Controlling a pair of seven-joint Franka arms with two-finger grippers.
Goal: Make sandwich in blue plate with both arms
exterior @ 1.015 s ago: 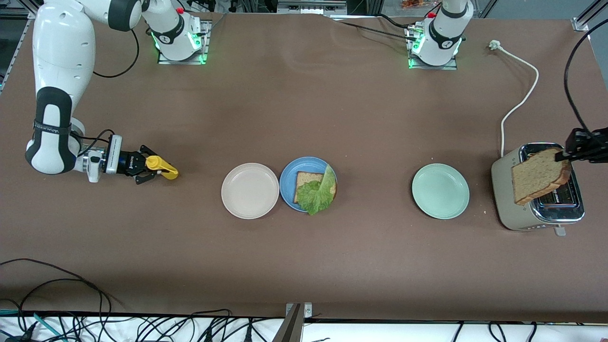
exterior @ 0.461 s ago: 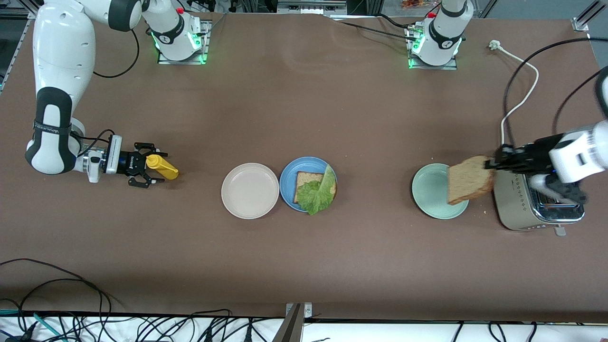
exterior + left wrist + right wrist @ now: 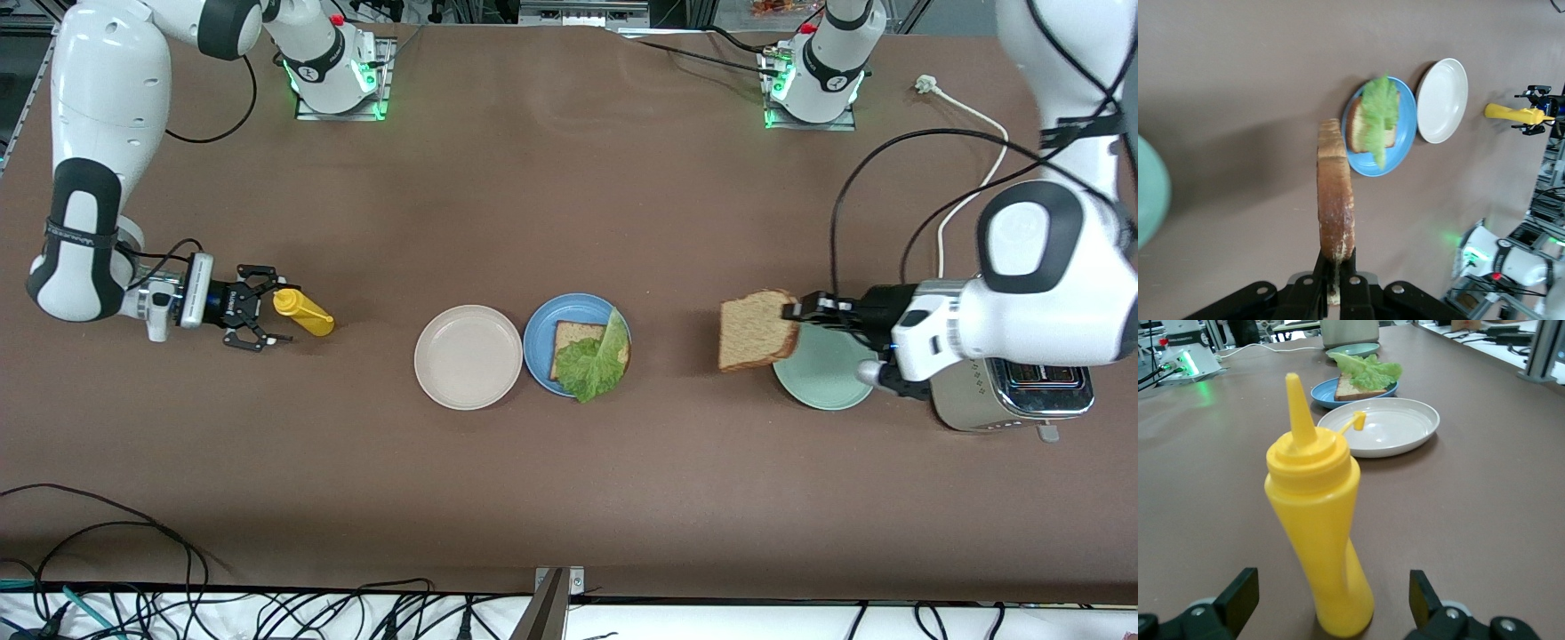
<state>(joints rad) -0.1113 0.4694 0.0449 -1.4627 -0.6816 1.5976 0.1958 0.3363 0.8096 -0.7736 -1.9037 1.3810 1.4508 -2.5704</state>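
Bread slice [image 3: 757, 330] carried from toaster [image 3: 1013, 400]

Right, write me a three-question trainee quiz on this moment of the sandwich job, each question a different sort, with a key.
1. True or false: the left hand is shut on a bread slice.
2. Which plate holds the bread with lettuce? A) cream-white plate B) blue plate C) mint-green plate
3. Fill in: the right hand stands open beside the yellow ____, which stands on the table.

Key: 1 true; 2 B; 3 bottle.
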